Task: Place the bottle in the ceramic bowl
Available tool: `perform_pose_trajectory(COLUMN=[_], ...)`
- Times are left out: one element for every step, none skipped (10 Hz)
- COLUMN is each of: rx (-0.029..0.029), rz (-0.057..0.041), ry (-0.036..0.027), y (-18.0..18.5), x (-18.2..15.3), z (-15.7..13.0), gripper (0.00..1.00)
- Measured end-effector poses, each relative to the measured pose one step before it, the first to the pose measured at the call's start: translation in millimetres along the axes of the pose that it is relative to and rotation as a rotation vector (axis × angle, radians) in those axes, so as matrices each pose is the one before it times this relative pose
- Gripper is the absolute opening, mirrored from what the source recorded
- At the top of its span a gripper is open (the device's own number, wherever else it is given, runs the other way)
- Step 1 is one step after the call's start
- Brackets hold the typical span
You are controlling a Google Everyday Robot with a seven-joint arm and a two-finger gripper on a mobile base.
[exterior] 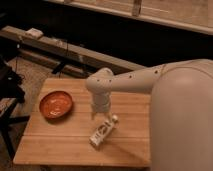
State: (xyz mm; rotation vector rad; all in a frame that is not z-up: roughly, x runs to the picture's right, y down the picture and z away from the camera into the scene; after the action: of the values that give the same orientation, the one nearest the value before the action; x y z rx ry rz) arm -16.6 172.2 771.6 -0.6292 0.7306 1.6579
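Pale plastic bottle lies lower centre on the bench, right of the bowl. I judge it light and slick, so I'd grip mid-body. The claw hovers just above it; it's part open.

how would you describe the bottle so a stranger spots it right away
Find the wooden table in the middle of the view, with the orange-red ceramic bowl near its left edge. Right of the bowl and nearer the front lies the bottle, close to the gripper. It alone is pale and elongated, lying on its side with a white cap.
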Motion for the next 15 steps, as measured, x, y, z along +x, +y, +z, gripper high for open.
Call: perform_pose_trajectory(rx=[-0.00537, 0.00229, 0.00088, -0.0004, 0.00154, -0.00058, 0.00063, 0.00102, 0.00095, -0.00092, -0.00115, -0.001, -0.00334, -0.00901, -0.00378], rz=[0.00377, 0.00423, 0.00275, 0.0055, 0.01162, 0.00927, 0.01151, 0.00531, 0.00404, 0.00299, 0.00414, 0.00069, 0.00261, 0.00333, 0.00587], ry=[0.01367, 0.01368, 0.012, 0.01362, 0.01324, 0.00514, 0.00717, 0.00683, 0.00795, 0.00737, 0.01411, 0.00721, 0.00712, 0.00598, 0.01653], y=[-2.45, -2.69, -1.52, -2.07, -4.74, -3.15, -3.91, -1.08, -0.14, 0.6, 0.71, 0.28, 0.14, 1.42, -0.13], x=[-3.17, -2.91, -2.63, -2.98, -2.57, -1.29, -1.14, -0.12, 0.17, 0.17, 0.89, 0.83, 0.42, -0.33, 0.25], z=[11.11, 10.01, 8.64, 8.25, 3.25, 0.56, 1.02, 1.4, 2.07, 2.0, 6.15, 3.61, 3.83, 2.36, 2.83], gripper=[0.65, 0.65, 0.65, 0.65, 0.65, 0.65, 0.65, 0.65, 0.65, 0.65, 0.65, 0.65, 0.63, 0.55, 0.43])
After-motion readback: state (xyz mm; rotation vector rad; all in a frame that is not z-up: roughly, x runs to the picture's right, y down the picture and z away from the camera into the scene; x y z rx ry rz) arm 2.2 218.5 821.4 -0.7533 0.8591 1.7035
